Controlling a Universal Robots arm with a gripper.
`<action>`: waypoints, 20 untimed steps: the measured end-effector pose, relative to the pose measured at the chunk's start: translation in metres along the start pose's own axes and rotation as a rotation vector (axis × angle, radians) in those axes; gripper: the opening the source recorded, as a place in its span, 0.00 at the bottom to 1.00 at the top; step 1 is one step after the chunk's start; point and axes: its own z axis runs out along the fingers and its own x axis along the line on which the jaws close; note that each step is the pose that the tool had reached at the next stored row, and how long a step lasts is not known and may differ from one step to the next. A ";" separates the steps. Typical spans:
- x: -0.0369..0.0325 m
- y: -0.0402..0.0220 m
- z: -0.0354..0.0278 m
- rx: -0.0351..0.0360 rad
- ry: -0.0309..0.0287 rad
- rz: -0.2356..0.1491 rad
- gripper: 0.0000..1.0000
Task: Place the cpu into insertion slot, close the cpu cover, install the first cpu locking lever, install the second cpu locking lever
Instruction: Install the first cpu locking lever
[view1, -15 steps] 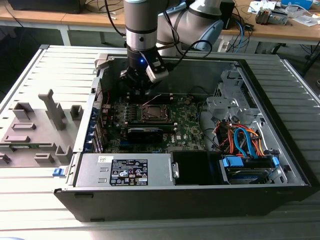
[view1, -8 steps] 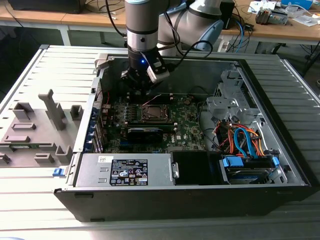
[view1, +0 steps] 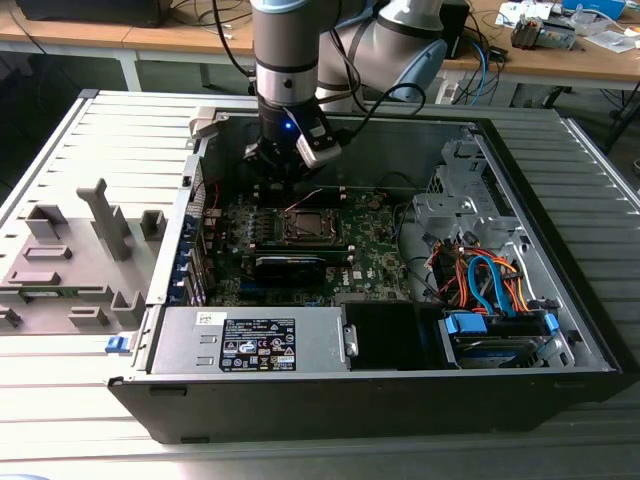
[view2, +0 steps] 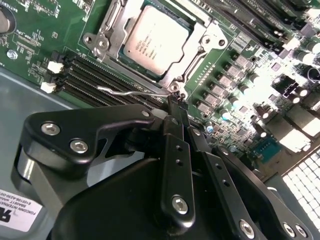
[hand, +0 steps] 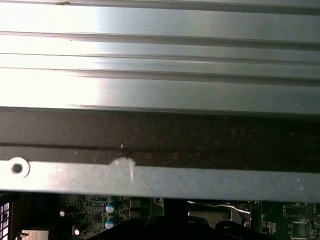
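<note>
In the second wrist view the cpu, a square chip with a silvery top, sits in the insertion slot on the green board. The cpu cover, a metal frame, lies flat around it. A thin wire locking lever runs along the near side of the socket. My gripper is shut, its black fingers pressed together, with the tips at the lever's end. Whether the wire is pinched between them I cannot tell. In the exterior view the gripper hangs just behind the socket.
The open computer case surrounds the board. Black memory slots lie beside the socket. A power supply sits at the front and a drive cage with coloured cables on the exterior view's right. The case's metal rim is close behind the gripper.
</note>
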 end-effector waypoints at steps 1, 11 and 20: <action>-0.0001 0.0010 0.0010 -0.0001 -0.0001 -0.008 0.11; -0.0022 0.0044 0.0067 -0.0002 -0.0001 -0.020 0.11; -0.0047 0.0046 0.0136 -0.0006 -0.0003 -0.035 0.11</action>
